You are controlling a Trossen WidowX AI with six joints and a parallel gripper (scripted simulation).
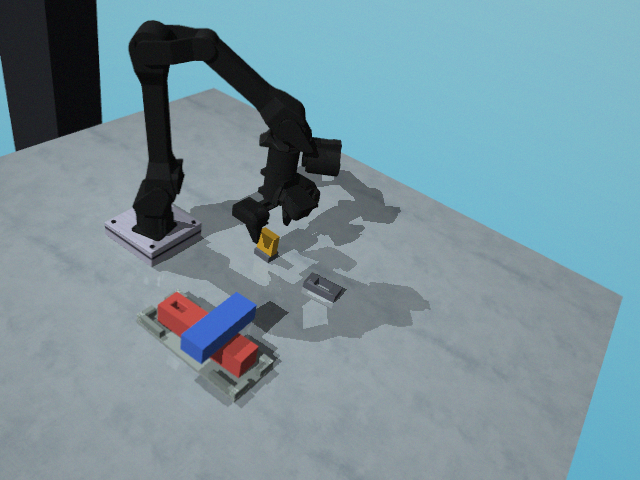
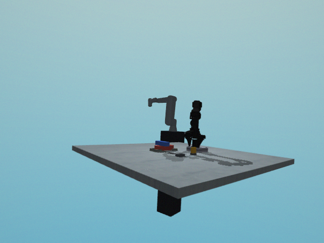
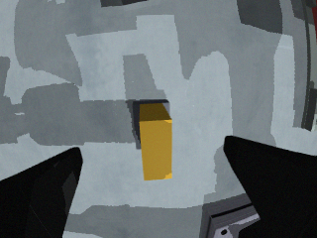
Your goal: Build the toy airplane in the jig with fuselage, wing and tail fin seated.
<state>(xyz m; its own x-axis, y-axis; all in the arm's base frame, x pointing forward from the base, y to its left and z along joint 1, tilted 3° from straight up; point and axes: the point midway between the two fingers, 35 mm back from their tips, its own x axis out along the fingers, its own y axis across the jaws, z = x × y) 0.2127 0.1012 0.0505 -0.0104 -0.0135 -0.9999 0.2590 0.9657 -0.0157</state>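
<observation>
Mottled grey table [image 1: 465, 361], boxy yellow fin [image 1: 268, 240]

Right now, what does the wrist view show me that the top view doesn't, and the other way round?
Only the wrist view shows the yellow fin straight from above, lying in the gap between the two open black fingers, which hold nothing.

Only the top view shows the whole arm, and the blue wing lying across the red body in the jig.

Both show the fin on its small grey stand, the empty grey holder beyond it, the arm's base plate and the grey table.
</observation>
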